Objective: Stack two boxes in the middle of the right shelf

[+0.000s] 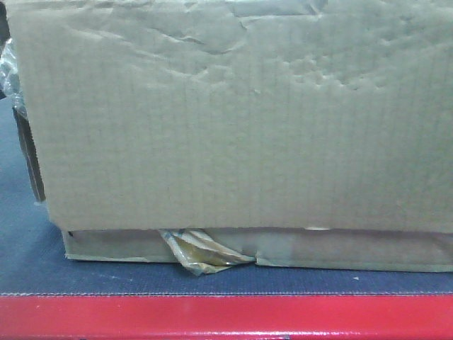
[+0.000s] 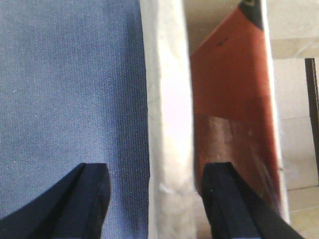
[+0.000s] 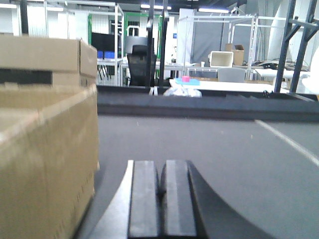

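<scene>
Risks from here, as I read it:
- The left pincer [image 2: 157, 172] is spread apart, straddling the side wall [image 2: 169, 99] of the box [image 1: 233, 120], with a gap on both sides and nothing clamped. It would be gripping a single thin cardboard wall, so I'd expect the wall to bend or the box to swing and tilt on lift.
- The right pincer [image 3: 160, 174] is pressed together on nothing. It sits low on the felt just right of the box and isn't touching it. If only the left side lifts, the box probably twists.
- The face of the box is wrinkled and dented, and tape [image 1: 205, 251] is peeling off under its bottom edge. That's a soft box, so the bottom could sag or the tape could snag the felt.
- A second box [image 3: 40, 52] sits behind the big box. It's only partly seen, so I can't tell whether the two touch.
- The shelf isn't in any view, so clearance can't be judged.

Surface: the box rests on a dark blue felt platform [image 1: 141, 280], with a red edge [image 1: 226, 315] in front of the box. The felt is flat and looks grippy, so dragging the box would likely catch.

Room: past the box there's an open lab with metal frames, an office chair [image 3: 139, 62], a white table [image 3: 229, 85] and overhead strip lights.
</scene>
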`<state>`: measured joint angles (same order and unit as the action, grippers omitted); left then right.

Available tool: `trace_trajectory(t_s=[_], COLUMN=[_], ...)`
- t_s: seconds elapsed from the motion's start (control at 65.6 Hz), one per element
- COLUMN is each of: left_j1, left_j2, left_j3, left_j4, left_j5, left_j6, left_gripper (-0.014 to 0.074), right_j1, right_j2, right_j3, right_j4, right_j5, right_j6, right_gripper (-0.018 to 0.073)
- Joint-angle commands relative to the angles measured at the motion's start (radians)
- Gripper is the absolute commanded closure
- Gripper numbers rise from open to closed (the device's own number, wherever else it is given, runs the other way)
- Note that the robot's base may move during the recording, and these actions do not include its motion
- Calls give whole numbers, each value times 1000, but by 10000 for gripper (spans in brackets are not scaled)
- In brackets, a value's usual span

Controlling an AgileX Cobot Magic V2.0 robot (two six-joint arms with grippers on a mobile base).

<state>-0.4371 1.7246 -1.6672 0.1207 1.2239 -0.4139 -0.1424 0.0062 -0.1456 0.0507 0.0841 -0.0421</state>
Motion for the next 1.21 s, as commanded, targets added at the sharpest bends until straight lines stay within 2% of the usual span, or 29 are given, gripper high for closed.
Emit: trace_trajectory(t_s=[0.0,0.137,0.29,0.381,0.641,0.839,0.992,1.129,1.19], left_j1=[-4,-4,-4,-4,-4,-4,-4,-4,-4], left_j2=[-10,-10,-10,-10,-10,-10,-10,-10,-10], left_j3=[3,3,3,3,3,3,3,3,3], left_j4=[0,0,0,0,0,-4,-4,-4,-4], left_j5=[-3,-3,-3,-3,-3,-3,-3,-3,-3], left_j6=[-7,-7,-7,-7,-7,-7,-7,-7,-7], left_gripper=[279,279,279,279,279,279,279,279,279], right_j1=[0,0,0,0,0,5,67,174,217], right_j2=[38,180,419,557,837,1016,1134,1214,1244], right_j3=[-133,-309,-488,-558,-615,-783,-978,-1118,-1183], right_j4=[6,6,6,6,31,31,-15,-125,-135], right_j5=[146,306,617,747,777,908,956,1031,1058], right_j6=[8,8,8,8,20,123,228,347,375], right_gripper=[720,720,720,720,720,708,708,708,708])
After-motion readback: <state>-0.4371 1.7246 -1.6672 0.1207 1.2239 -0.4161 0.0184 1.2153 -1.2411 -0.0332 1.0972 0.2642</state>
